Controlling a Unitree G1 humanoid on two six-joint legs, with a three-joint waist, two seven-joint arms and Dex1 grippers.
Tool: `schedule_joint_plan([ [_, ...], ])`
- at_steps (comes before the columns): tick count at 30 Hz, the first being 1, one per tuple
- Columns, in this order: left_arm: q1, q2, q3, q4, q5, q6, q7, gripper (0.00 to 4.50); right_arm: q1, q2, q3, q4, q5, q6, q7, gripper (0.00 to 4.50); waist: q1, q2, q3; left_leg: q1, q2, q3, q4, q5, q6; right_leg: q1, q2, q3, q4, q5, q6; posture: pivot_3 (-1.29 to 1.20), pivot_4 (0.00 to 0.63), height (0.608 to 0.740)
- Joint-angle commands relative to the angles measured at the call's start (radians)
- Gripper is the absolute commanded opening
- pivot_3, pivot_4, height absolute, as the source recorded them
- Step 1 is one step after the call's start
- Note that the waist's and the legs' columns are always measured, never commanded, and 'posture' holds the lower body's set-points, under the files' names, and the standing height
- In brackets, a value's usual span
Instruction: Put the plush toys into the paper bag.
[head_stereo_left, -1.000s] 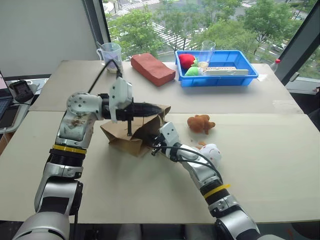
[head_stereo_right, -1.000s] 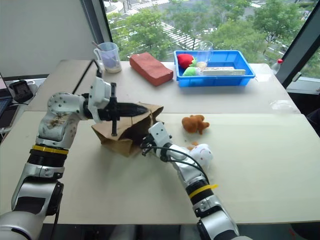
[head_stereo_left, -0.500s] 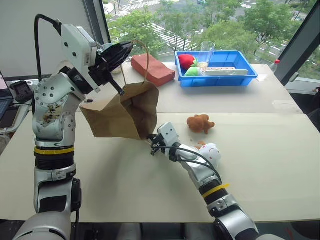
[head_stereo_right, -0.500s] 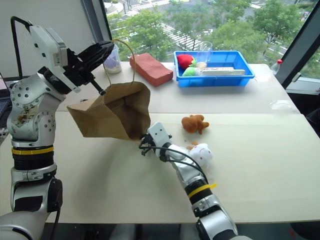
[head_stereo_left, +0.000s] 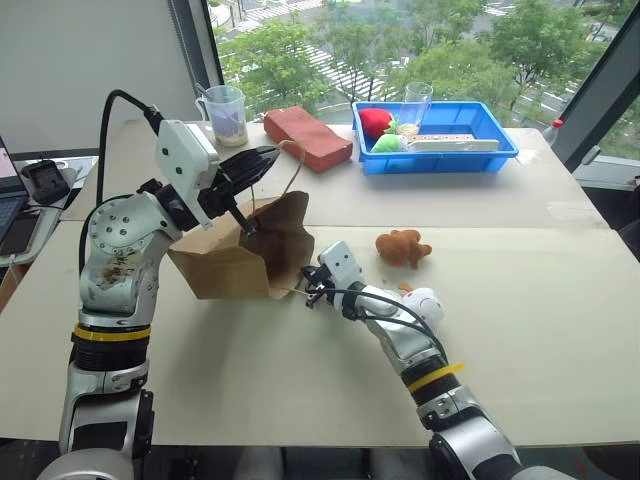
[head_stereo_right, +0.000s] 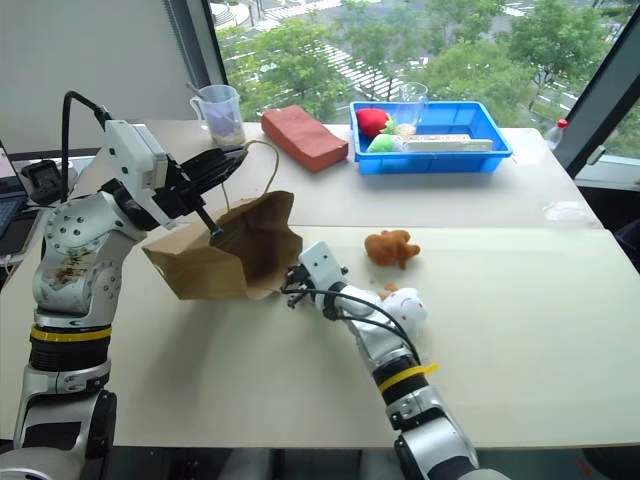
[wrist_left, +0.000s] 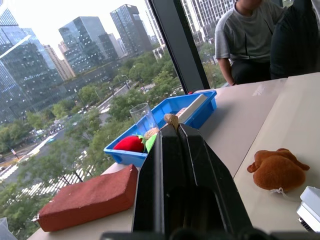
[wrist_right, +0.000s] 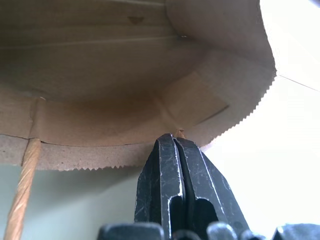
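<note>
- The surface (head_stereo_left: 520, 300) is pale and carries everything.
- The bag (head_stereo_left: 235, 262) lies on its side on the surface, mouth open toward the right arm, one tan loop handle raised.
- A blue tray (head_stereo_left: 440, 152) sits at the far side, with a red toy (head_stereo_left: 374, 121), a green toy (head_stereo_left: 385, 143) and a clear cup (head_stereo_left: 415, 100) in it.
- A reddish-brown block (head_stereo_left: 307, 138) lies just left of the tray.
- A measuring jug (head_stereo_left: 226, 112) stands further left, near the far edge.
- The left hand (head_stereo_left: 262, 160) is up above the bag, its fingers pressed together on the raised handle.
- The right hand (head_stereo_left: 308, 296) is low at the bag's mouth, fingers clamped together on the lower rim's handle; the wrist view shows the serrated paper edge right at the tips.
- The orange-brown toy (head_stereo_left: 402, 247) lies on the surface to the right of the bag, outside it.
- The white toy (head_stereo_left: 424, 303) lies nearer, just beside the right forearm, also outside the bag.
</note>
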Motion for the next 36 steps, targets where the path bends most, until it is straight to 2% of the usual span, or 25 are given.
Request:
schedule_joint_plan([
  [1,-0.052,-0.019,-0.021,0.033,0.002,-0.057,-0.029,0.0,0.049,-0.033,-0.004,-0.108,0.005,0.042,0.024,0.01,-0.001,0.0,0.0,0.0,0.0,0.0,0.0,0.0,0.0,0.0,0.0,0.0,0.0,0.0,0.0,0.0,0.15,0.74],
  [4,-0.069,-0.035,-0.042,0.068,-0.005,-0.079,-0.065,0.0,0.066,-0.059,0.021,-0.166,0.014,0.049,0.076,0.01,-0.005,0.0,0.0,0.0,0.0,0.0,0.0,0.0,0.0,0.0,0.0,0.0,-0.001,0.0,0.0,0.0,0.15,0.74],
  [8,-0.08,-0.044,-0.056,0.087,-0.015,-0.091,-0.099,0.0,0.014,-0.057,0.048,-0.159,0.014,0.062,0.125,0.01,-0.012,0.0,0.0,0.0,0.0,0.0,0.0,0.0,0.0,0.0,0.0,0.0,-0.001,0.0,0.0,0.0,0.15,0.74],
  [13,-0.062,-0.056,-0.072,0.084,-0.005,-0.105,-0.124,0.0,-0.099,-0.04,0.101,-0.072,0.009,0.07,0.219,0.01,-0.017,0.0,0.0,0.0,0.0,0.0,0.0,0.0,0.0,-0.001,0.001,0.0,0.0,-0.001,-0.001,0.0,0.15,0.74],
  [17,-0.058,-0.058,-0.074,0.077,-0.004,-0.105,-0.122,0.0,-0.134,-0.031,0.116,0.002,0.001,0.067,0.245,0.01,-0.008,0.0,0.0,-0.001,0.0,0.0,-0.001,0.0,0.001,-0.001,0.001,0.0,0.0,-0.001,-0.001,0.0,0.15,0.74],
  [27,-0.058,-0.037,-0.058,0.06,0.005,-0.105,-0.109,0.0,-0.163,-0.048,0.143,0.14,-0.086,0.112,0.208,0.01,-0.009,0.001,0.0,-0.001,0.0,0.0,-0.001,0.0,0.001,-0.003,0.001,0.0,0.001,-0.001,-0.001,0.0,0.15,0.74],
  [36,-0.198,0.0,0.005,0.101,-0.013,-0.09,-0.057,0.0,-0.068,-0.062,0.13,0.109,-0.097,0.172,0.141,0.01,0.004,0.001,0.0,0.002,0.0,-0.001,0.0,0.0,0.0,0.002,0.001,0.001,0.0,-0.001,0.0,0.0,0.15,0.74],
])
